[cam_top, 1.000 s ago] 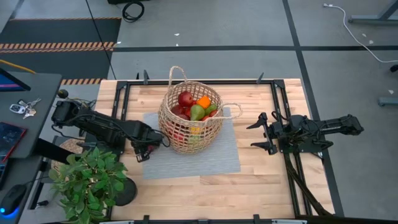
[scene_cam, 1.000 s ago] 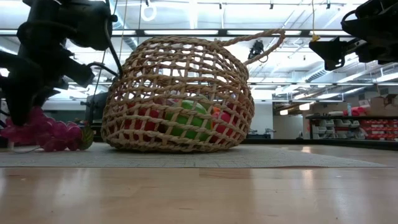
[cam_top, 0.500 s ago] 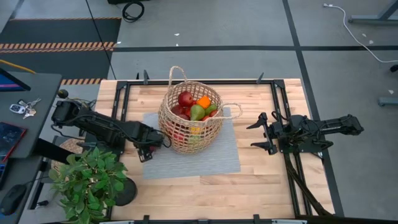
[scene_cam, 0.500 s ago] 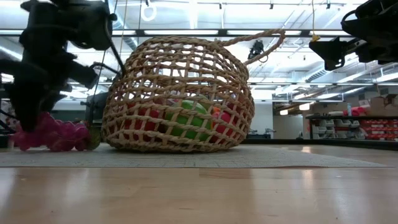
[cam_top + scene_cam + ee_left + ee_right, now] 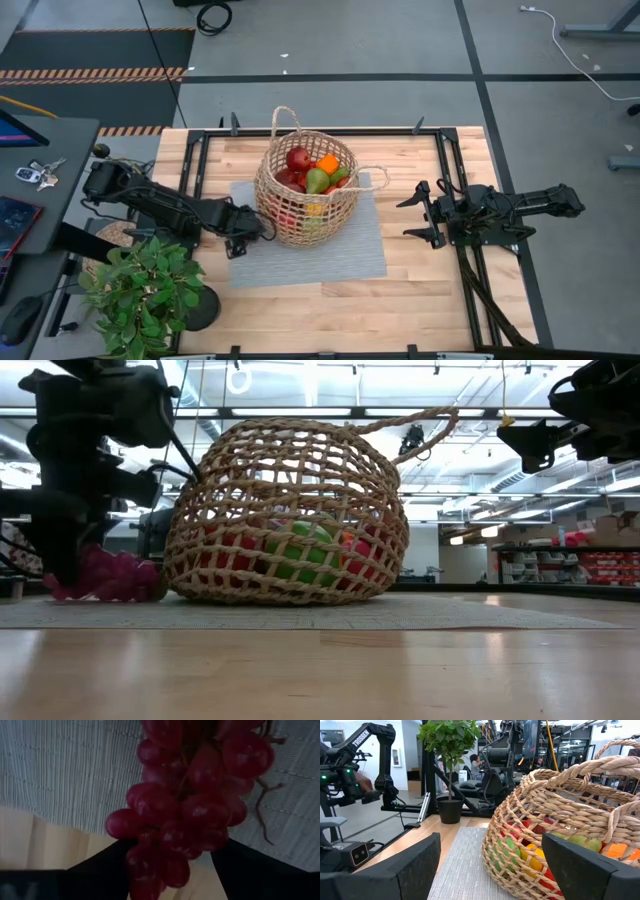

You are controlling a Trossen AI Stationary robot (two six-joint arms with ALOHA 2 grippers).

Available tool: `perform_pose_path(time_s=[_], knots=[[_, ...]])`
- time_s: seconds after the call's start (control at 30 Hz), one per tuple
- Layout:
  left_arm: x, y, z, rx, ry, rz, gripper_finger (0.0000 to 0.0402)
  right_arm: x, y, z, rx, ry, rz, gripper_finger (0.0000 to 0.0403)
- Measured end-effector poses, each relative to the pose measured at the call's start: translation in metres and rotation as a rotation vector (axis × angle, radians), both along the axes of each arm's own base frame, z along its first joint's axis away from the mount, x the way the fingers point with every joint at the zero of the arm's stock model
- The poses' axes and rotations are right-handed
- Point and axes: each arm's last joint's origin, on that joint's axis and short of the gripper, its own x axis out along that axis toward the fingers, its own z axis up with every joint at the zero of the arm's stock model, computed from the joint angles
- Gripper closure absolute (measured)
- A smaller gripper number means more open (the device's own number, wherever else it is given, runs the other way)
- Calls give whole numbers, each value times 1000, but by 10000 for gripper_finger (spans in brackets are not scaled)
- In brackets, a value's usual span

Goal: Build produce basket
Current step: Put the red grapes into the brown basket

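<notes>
The tan wicker basket [image 5: 305, 200] stands on a grey mat [image 5: 320, 255] at the table's middle, with produce [image 5: 312, 170] inside: red apples, a green pear, an orange piece. A bunch of dark-red grapes [image 5: 110, 575] lies on the mat just left of the basket [image 5: 290, 510]. My left gripper [image 5: 238, 242] points steeply down over the bunch's end away from the basket, one finger on each side of it [image 5: 170, 870]. My right gripper [image 5: 418, 212] hangs open and level to the right of the basket, holding nothing. My left gripper comes at the grape bunch [image 5: 190, 805] from above, with its fingers [image 5: 107, 870] spread on either side of the bunch's outer end. I cannot tell whether the fingers touch the grapes. The bunch lies on the mat.
A potted green plant [image 5: 140, 285] stands at the table's near left corner, close in front of my left arm. Black rails frame the wooden table top [image 5: 420, 280]. Bare mat shows in front of the basket.
My left gripper has tipped more steeply downward, and its fingers have swung toward the basket. The grape bunch has slid along the mat toward the basket and now lies close to its wall. My right arm has kept still.
</notes>
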Motion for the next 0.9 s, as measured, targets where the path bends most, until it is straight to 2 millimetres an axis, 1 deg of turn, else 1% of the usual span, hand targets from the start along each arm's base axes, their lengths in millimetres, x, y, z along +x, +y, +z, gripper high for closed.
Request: perform_pose_path(time_s=[0.17,0.27,0.7,0.9], knots=[[-6,2,-12,21,-5,-4,172,0,0,0,0,0,0,52],[-8,3,-14,36,0,-6,188,0,0,0,0,0,0,52],[-8,2,-14,20,-7,36,279,0,0,0,0,0,0,52],[-1,0,-2,3,-9,52,299,0,0,0,0,0,0,52]])
